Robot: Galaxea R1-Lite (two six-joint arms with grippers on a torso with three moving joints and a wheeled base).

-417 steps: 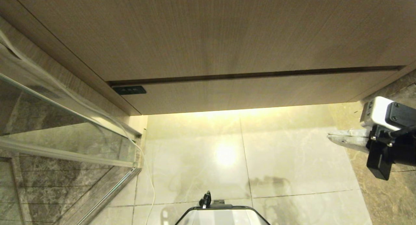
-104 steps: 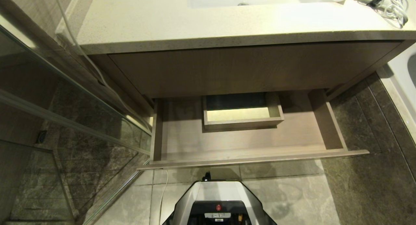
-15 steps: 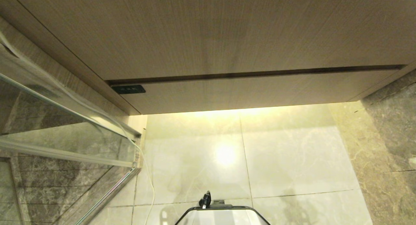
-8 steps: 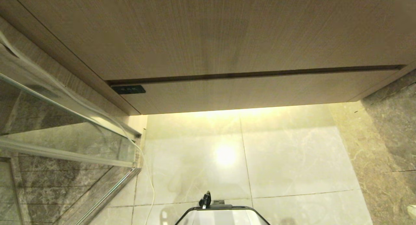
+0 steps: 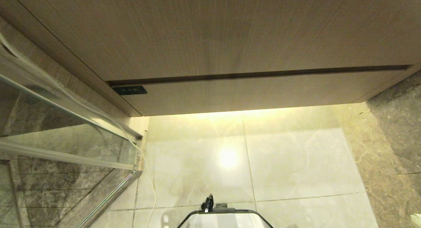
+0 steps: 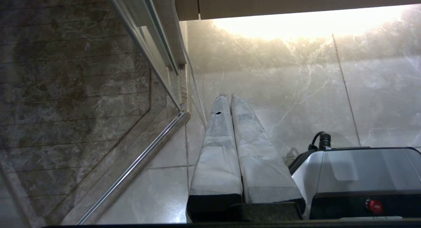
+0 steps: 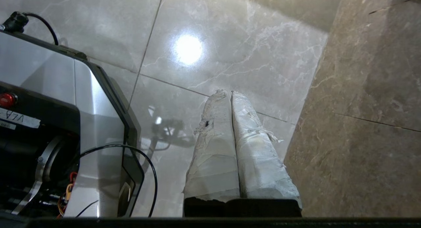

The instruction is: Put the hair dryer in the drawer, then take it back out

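Since seconds ago, your wide light-wood drawer (image 5: 250, 93) stands closed. Both hands, left hand (image 6: 227, 97) and right hand (image 7: 224, 93), hang closed and empty above the floor tiles (image 5: 296, 162); hair dryer unseen.

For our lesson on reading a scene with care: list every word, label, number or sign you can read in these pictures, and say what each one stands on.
"V7A" or similar, seen upside down and partly cut off, so uncertain: on the white sticker on the robot base, below its red button.
Small dark label plate on the drawer front: pale marks, too small to read.
White strip under the red button in the left wrist view: unreadable.
Nothing else legible.
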